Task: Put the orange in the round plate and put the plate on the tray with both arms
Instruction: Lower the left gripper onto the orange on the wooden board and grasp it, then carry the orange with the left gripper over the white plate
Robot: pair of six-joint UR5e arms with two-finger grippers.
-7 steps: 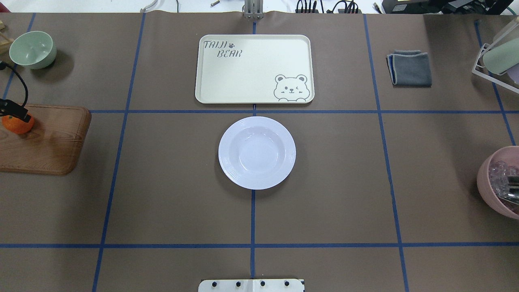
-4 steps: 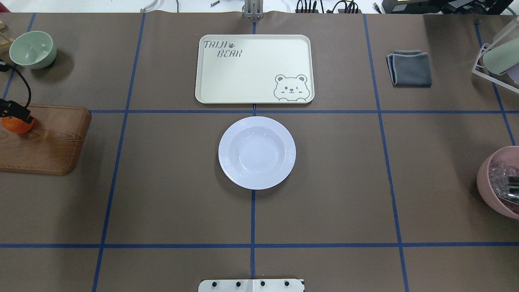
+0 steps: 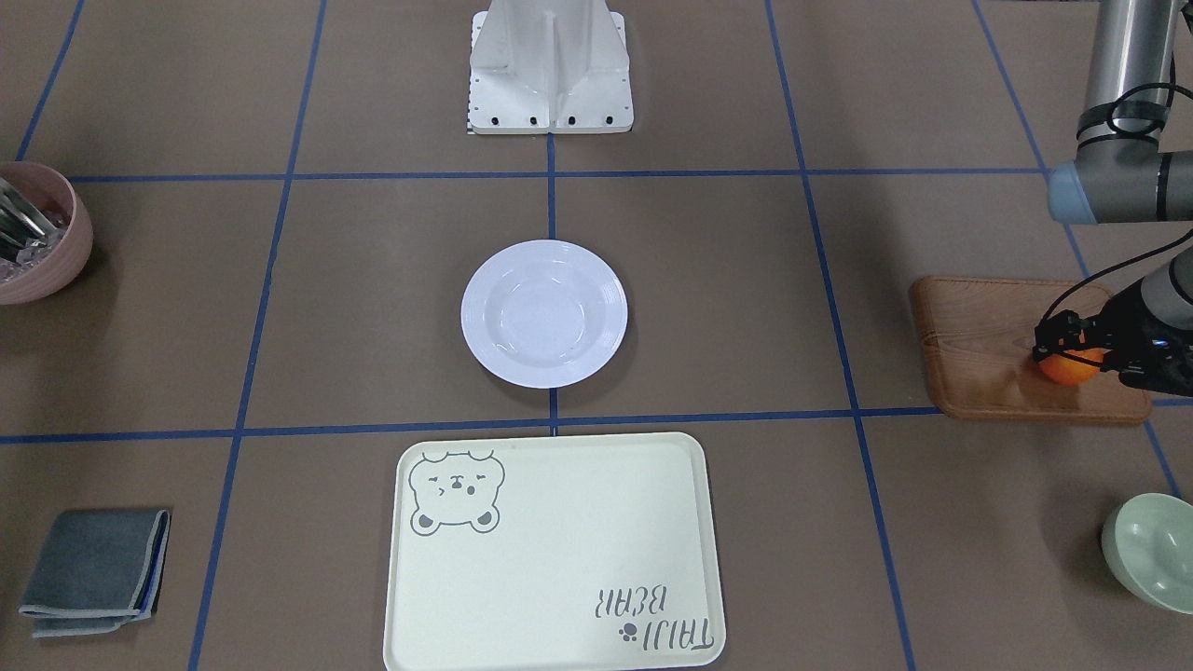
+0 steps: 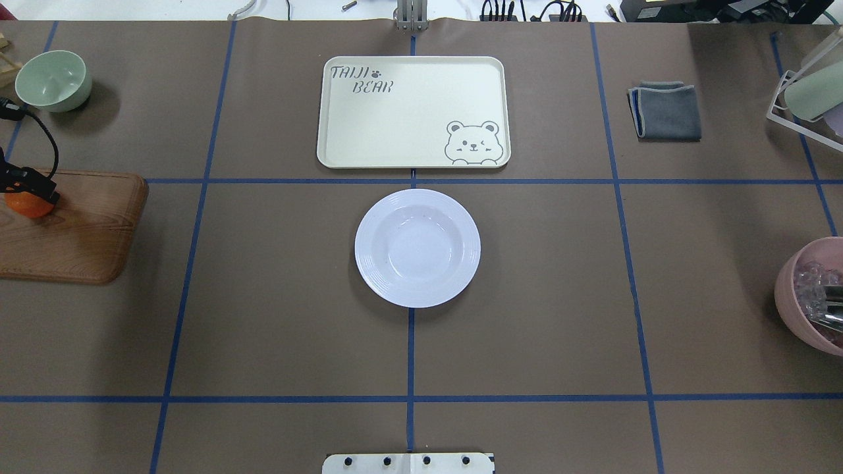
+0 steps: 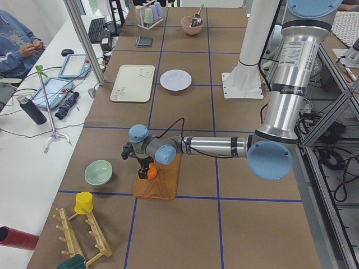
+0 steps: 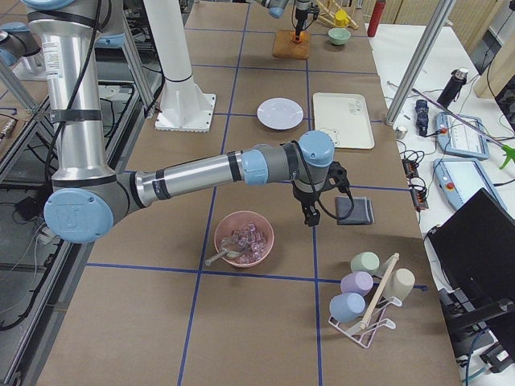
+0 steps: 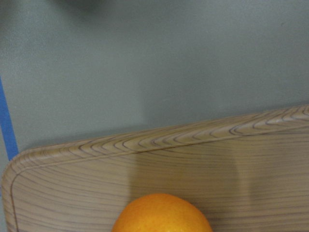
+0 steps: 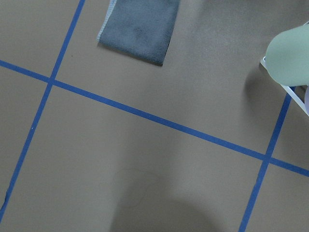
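Where orange (image 3: 1068,368) sits on wooden board (image 3: 979,335), left jaws astride it, cannot tell if clamped

The overhead camera sits behind the robot's base (image 4: 408,463) and looks forward and down: the tray (image 4: 413,112) lies at 12 o'clock from the plate (image 4: 417,248). The front camera faces it across the table (image 4: 263,316), steeply down, putting the tray at 6 o'clock. Both share plate, tray and board (image 4: 79,230). Two end cameras look along the table from opposite ends, farther off. The left wrist camera hangs close over board and orange (image 7: 161,215); the right one sees a cloth (image 8: 137,29) at 12 o'clock.
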